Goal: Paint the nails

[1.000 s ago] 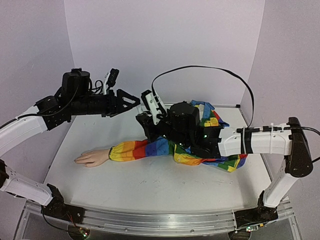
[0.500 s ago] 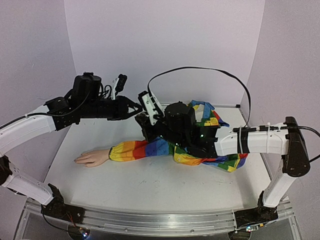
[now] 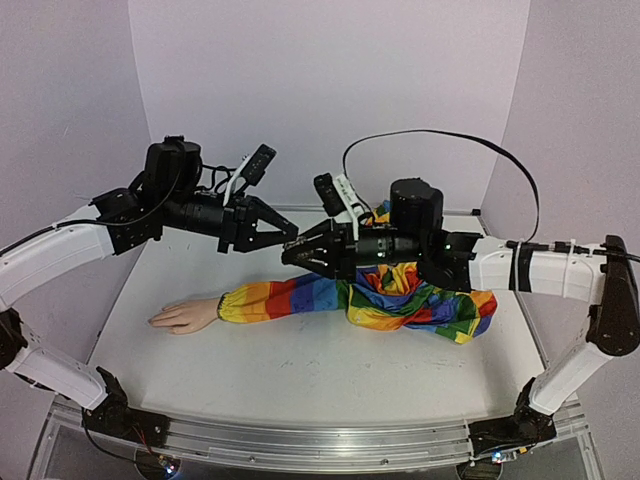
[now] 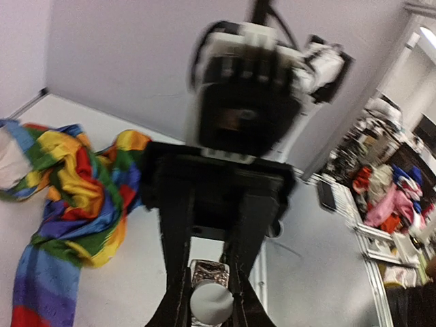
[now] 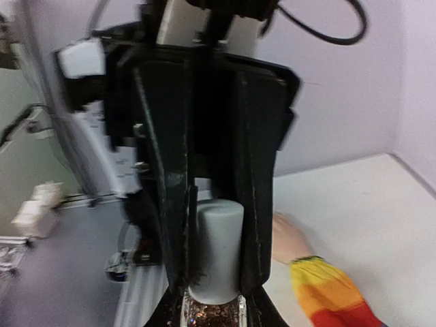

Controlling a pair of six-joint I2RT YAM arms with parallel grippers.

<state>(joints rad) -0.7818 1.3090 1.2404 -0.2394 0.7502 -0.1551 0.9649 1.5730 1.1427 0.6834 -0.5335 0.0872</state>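
The pale mannequin hand [image 3: 185, 316] lies on the table at the left end of the rainbow-striped sleeve [image 3: 300, 296]; its nails are too small to make out. Both grippers meet tip to tip in the air above the sleeve. My right gripper [image 5: 212, 315] is shut on a small glass bottle of glittery polish [image 5: 211, 310]. My left gripper [image 4: 209, 308] is shut on the bottle's white cap [image 4: 211, 303]. In the top view the left gripper [image 3: 287, 239] and right gripper [image 3: 292, 255] hide the bottle. The hand also shows in the right wrist view [image 5: 288, 238].
The sleeve's bunched far end [image 3: 420, 300] lies under the right arm, and also shows in the left wrist view [image 4: 75, 184]. A black cable [image 3: 450, 145] arcs above the right arm. Lilac walls close off the back and both sides of the white table [image 3: 300, 370].
My right gripper has swung to point left. My left gripper has moved right to meet it. Both now hold the bottle between them.
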